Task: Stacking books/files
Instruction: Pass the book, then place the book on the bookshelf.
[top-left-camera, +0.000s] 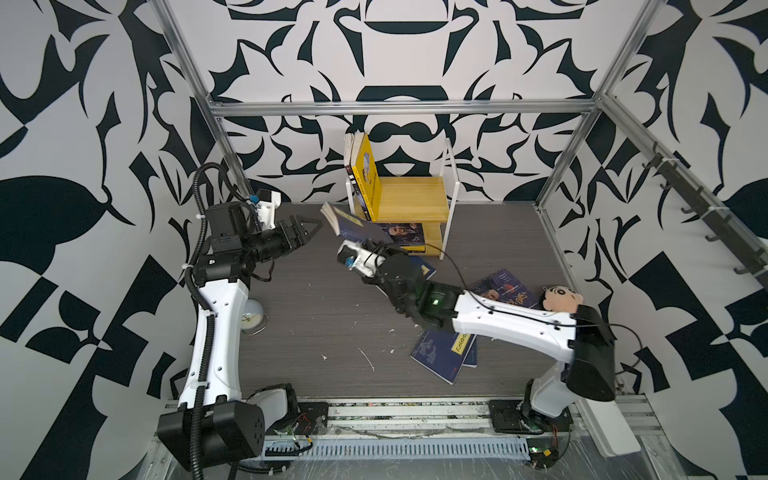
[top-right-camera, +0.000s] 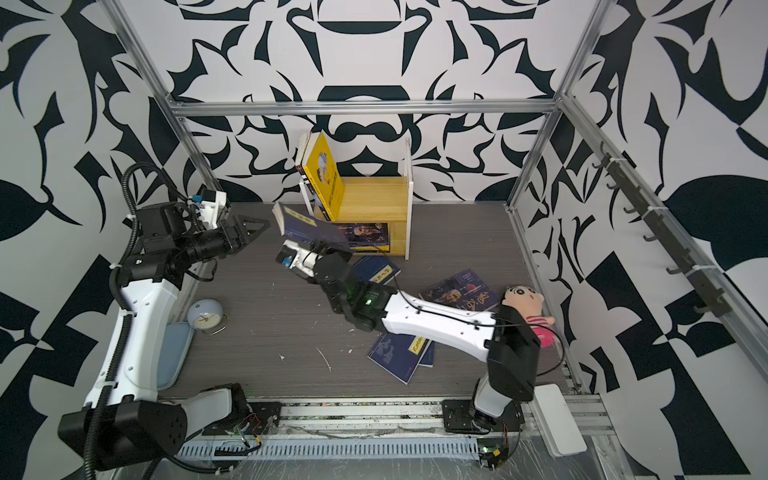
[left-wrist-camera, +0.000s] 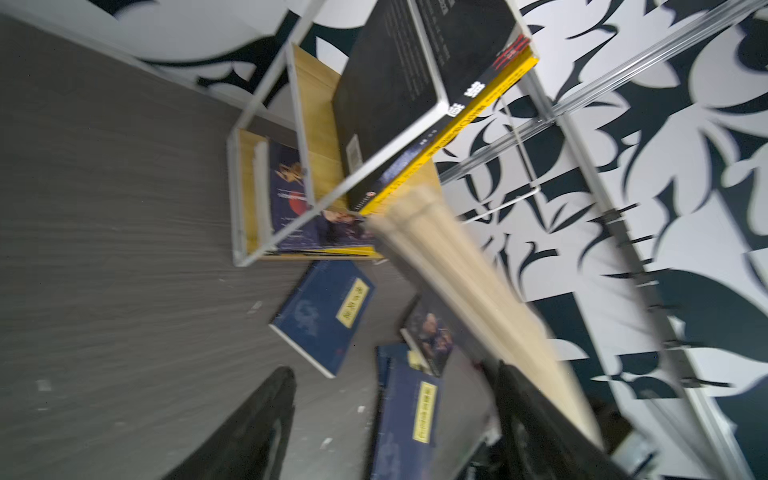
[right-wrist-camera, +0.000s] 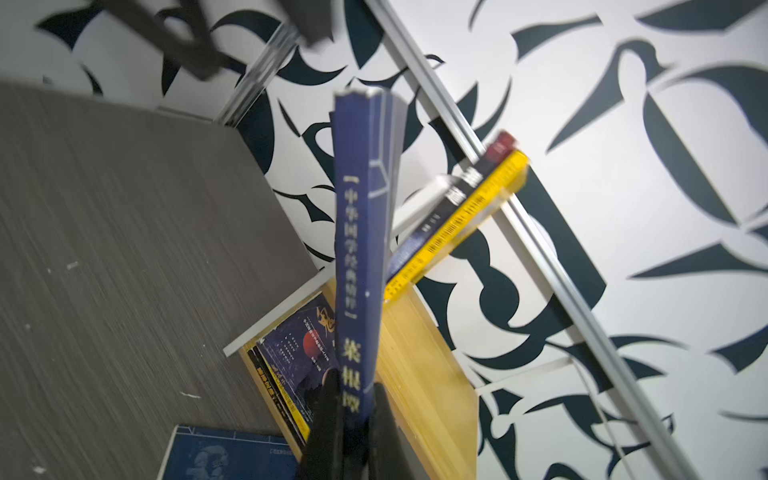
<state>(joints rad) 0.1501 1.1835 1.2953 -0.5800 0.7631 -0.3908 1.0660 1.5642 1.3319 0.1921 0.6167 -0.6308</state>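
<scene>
My right gripper (right-wrist-camera: 355, 390) is shut on the spine end of a navy blue book (top-left-camera: 353, 226), held tilted in the air just in front of the small wooden shelf (top-left-camera: 411, 199). My left gripper (top-left-camera: 309, 228) stands open to the left of that book, apart from it; in the left wrist view the book's page edge (left-wrist-camera: 457, 282) runs close past one finger. A yellow book (top-left-camera: 368, 174) leans upright on the upper shelf. A purple-blue book (top-left-camera: 403, 235) lies on the lower one. More books lie on the table: navy (top-left-camera: 428, 272), purple-blue (top-left-camera: 503, 289), and two overlapping navy ones (top-left-camera: 440, 353).
A plush doll (top-left-camera: 559, 297) lies at the table's right edge by the right arm. A small round clock (top-left-camera: 253, 318) and a light-blue pencil case (top-right-camera: 174, 353) sit beside the left arm. A white flat box (top-right-camera: 557, 419) lies at the front right corner.
</scene>
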